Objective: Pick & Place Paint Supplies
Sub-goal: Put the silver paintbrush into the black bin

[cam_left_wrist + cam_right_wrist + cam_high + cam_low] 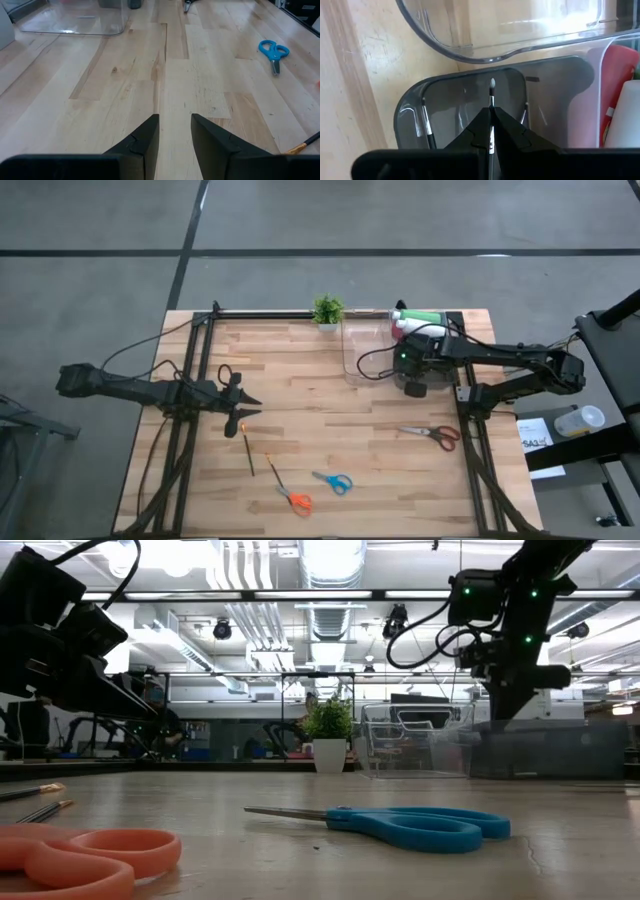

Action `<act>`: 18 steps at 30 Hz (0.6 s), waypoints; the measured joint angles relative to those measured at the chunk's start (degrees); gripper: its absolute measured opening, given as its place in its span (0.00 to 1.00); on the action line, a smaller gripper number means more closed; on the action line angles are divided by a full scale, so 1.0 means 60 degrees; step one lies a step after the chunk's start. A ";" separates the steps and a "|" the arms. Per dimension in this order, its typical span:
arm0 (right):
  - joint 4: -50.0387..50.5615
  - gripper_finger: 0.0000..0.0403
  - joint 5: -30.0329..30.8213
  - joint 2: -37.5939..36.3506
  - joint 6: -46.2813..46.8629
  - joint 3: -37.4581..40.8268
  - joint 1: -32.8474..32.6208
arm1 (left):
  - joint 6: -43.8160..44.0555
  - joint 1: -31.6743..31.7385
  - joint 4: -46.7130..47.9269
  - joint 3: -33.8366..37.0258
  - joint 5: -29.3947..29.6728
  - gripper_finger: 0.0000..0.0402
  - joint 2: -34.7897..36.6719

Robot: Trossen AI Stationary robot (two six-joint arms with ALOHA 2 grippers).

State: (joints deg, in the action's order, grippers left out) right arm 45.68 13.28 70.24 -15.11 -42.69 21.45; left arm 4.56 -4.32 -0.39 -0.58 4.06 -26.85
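The right end effector (491, 131) sits over the back right corner of the tabletop (330, 430), fingers pinched together on a thin brush (491, 97) whose pale tip points down into a smoky gray bin (555, 107). In the right wrist view a couple more thin brushes (425, 125) lean against that bin's inner walls, so it's a tight slot. Right next to it are the squeeze bottles (415, 320), red, white and green, packed into the back corner, and a clear plastic tray (362, 345) butts up against the gray bin on the inner side, with a small potted plant (327, 310) at the back edge just beside the tray. The left end effector (174, 131) hangs over the left side of the tabletop with its fingers a little apart and nothing between them; plenty of bare wood ahead of it. Near the left end effector, two more brushes (248, 450) lie loose toward the front. The front area is cluttered: orange scissors (294, 498), blue scissors (333, 481), and red-handled scissors (437, 434) over by the right rail.
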 joint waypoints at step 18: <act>-0.0282 0.03 0.0007 0.0004 0.0203 0.0373 -0.0004 | -0.0001 -0.0003 0.0001 0.0000 -0.0002 0.30 0.0000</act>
State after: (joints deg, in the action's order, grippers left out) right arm 43.98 13.32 70.26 -13.89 -40.45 21.43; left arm 4.55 -4.33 -0.39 -0.58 4.05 -26.85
